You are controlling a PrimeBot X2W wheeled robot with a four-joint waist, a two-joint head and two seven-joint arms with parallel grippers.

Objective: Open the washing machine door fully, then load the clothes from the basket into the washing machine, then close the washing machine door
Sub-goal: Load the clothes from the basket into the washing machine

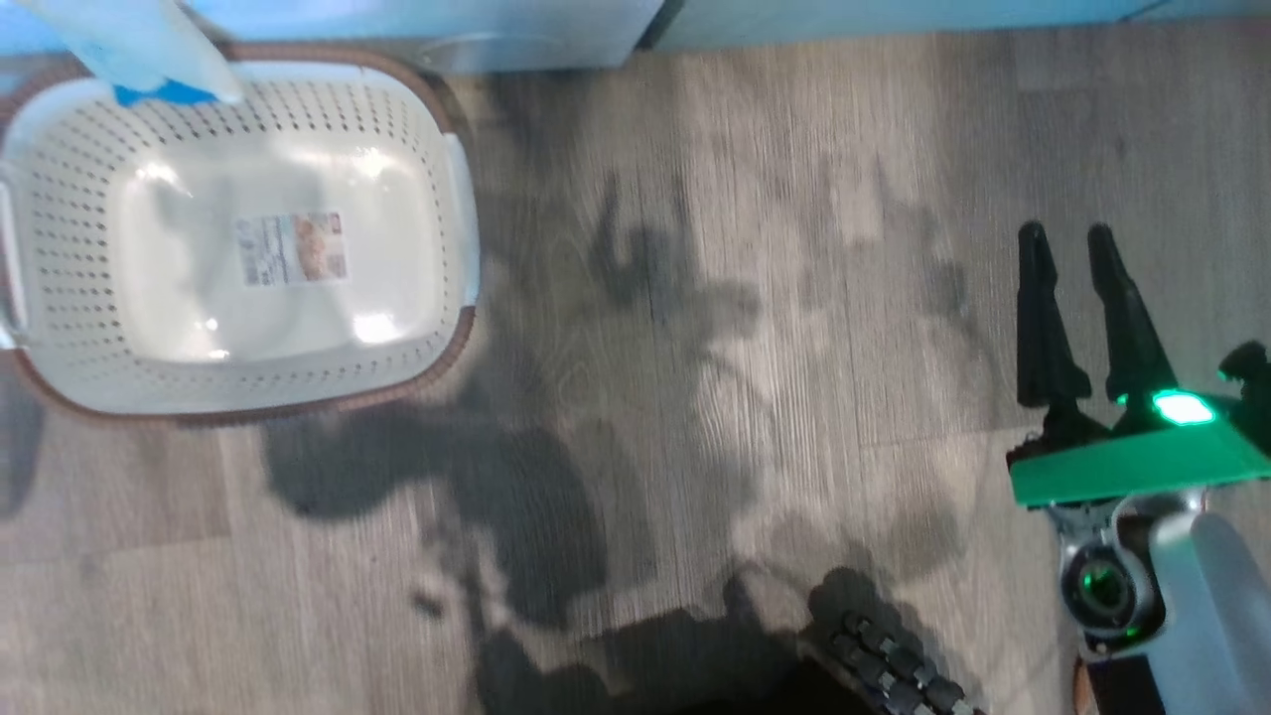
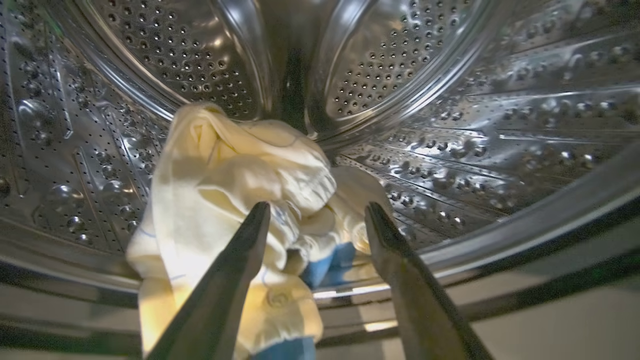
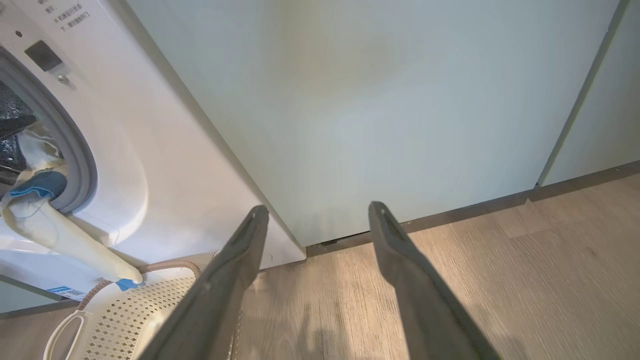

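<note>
Head view: the basket (image 1: 60, 199) is bare, so loading looks nearly done. The right gripper (image 1: 1082, 243) hangs over the floor (image 1: 745, 397), fingers apart.

Left wrist view: the left gripper (image 2: 317, 212), fingers spread, faces the clothes (image 2: 225, 175) heaped at the lip of the drum (image 2: 450, 125).

Right wrist view: one sleeve (image 3: 65, 240) hangs out of the washing machine (image 3: 150, 165) down to the basket rim. I think it was not pushed deep enough.

head camera looks down on the basket (image 1: 60, 228); right wrist, low, sees it too; left wrist peers close into the drum (image 2: 500, 125).
</note>
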